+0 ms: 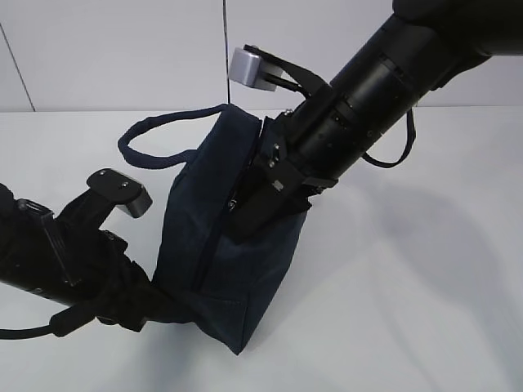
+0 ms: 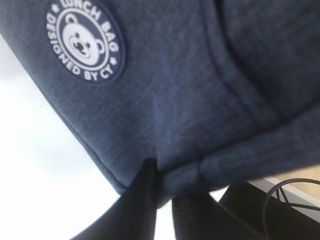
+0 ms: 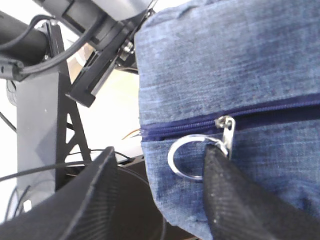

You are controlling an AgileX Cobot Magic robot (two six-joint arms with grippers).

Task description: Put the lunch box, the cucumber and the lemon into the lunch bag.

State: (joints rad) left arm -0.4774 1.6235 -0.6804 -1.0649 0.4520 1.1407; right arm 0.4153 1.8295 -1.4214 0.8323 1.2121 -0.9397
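The navy lunch bag point(image 1: 245, 269) stands on the white table, with one loop handle point(image 1: 155, 131) at the back left. My left gripper point(image 1: 155, 300) is shut on the fabric at the bag's lower left edge; the left wrist view shows the fingers point(image 2: 142, 200) pinching the hem below the round white logo point(image 2: 85, 40). My right gripper point(image 1: 253, 216) is about midway along the bag. In the right wrist view it point(image 3: 160, 150) is open, with one fingertip point(image 3: 220, 175) against the metal ring pull point(image 3: 180, 167) of the shut zipper point(image 3: 190, 127). The lunch box, cucumber and lemon are out of view.
White table point(image 1: 425, 286) spreads around the bag, with a pale wall behind it. The right wrist view shows a black metal stand point(image 3: 40, 115) and cables beyond the table edge.
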